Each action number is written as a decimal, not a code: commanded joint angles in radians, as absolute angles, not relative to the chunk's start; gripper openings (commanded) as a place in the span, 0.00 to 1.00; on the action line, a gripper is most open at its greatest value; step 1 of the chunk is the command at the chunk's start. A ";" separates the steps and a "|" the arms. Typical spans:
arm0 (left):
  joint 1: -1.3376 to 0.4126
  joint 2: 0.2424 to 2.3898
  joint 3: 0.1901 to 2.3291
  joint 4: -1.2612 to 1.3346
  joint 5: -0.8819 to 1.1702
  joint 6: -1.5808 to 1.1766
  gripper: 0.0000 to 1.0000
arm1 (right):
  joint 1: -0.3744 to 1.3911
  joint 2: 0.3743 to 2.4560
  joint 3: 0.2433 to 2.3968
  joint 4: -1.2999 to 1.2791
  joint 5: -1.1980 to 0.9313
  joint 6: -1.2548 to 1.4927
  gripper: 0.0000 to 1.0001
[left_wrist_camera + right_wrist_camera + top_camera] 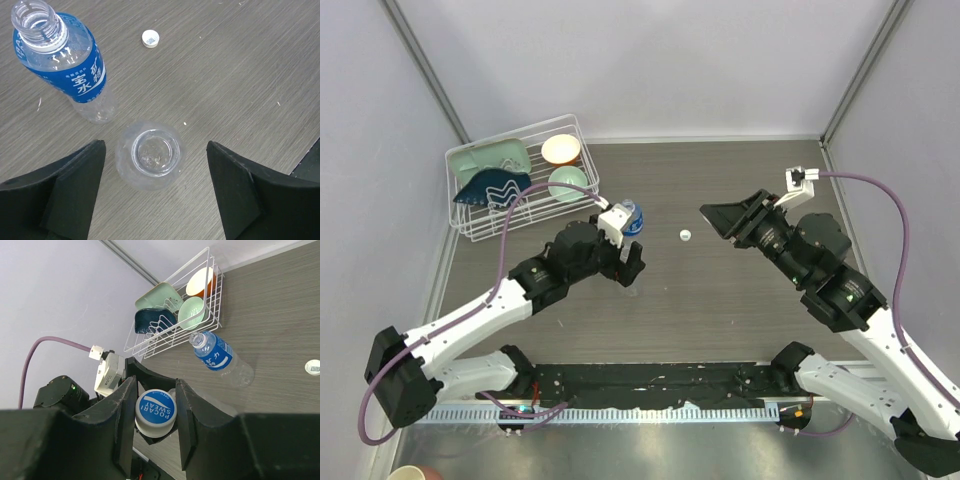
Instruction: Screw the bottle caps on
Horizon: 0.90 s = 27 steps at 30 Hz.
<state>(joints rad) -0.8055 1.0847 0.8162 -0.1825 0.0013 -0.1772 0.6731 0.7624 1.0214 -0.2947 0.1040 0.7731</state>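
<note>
The left hand (156, 145) is spread wide, its two black fingers (75, 190) at 9 and 3 o'clock of the plain bottle (150, 156) and touching neither side. Only the left wrist view shows this bottle well: it stands upright on the worktop (250, 75), seen straight down its uncapped neck. From above it is nearly lost under the left hand (623, 265), so the overhead camera cannot show the gap.

The labelled bottle (70, 65) stands at about 10 o'clock of the plain one, close beside it, neck also open. In the top view it is a blue spot (632, 218) just past the left wrist. A loose cap (150, 38) lies on the bare worktop at 12 o'clock of the plain bottle; overhead, the same cap (686, 236) sits between the two arms, at 3 o'clock of the labelled bottle.

The right hand (715, 214) is raised on the 3 o'clock side, fingers pointing toward the centre. What it carries cannot be told from above. The right wrist view shows it: the right hand (155, 390) is narrowed around a held cap (156, 412), white with a blue printed top, pinched between both fingers. That view also takes in the labelled bottle (218, 357), the loose cap (313, 367) and a wire rack (212, 305) of dishes at 12 o'clock.
</note>
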 commanded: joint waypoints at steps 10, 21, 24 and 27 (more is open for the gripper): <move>-0.802 1.176 0.880 -0.158 -0.003 -0.089 0.35 | 0.676 0.707 1.028 -0.308 0.124 0.752 0.09; -0.919 1.581 1.446 -1.124 0.101 0.172 0.00 | 0.676 0.735 1.114 -0.382 0.173 0.719 0.10; -0.978 1.657 1.485 -1.169 0.149 0.170 0.00 | 0.676 0.735 1.121 -0.400 0.207 0.707 0.10; -1.041 1.723 1.517 -1.149 0.204 0.163 0.00 | 0.676 0.729 1.132 -0.431 0.239 0.687 0.10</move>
